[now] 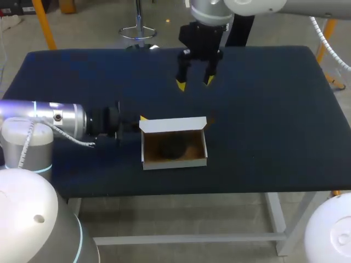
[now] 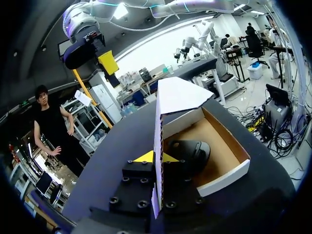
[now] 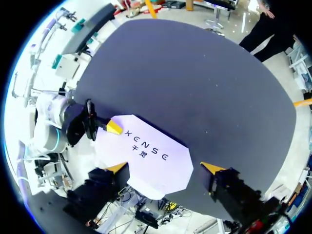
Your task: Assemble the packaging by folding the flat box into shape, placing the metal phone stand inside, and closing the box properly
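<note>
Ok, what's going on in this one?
The box is folded into shape and sits open on the table, with the dark phone stand inside. The left pincer grips the raised lid at its end. The right pincer hangs open above the table beyond the box, touching nothing. Closing is not yet done.

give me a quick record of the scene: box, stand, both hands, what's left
box: white cardboard box, folded into shape, lid flap standing open
contents: dark metal phone stand lying inside
left hand: shut on an upright panel of the box
right hand: open, held above the box, touching nothing
surface: dark blue table
left to do: close the lid
</note>
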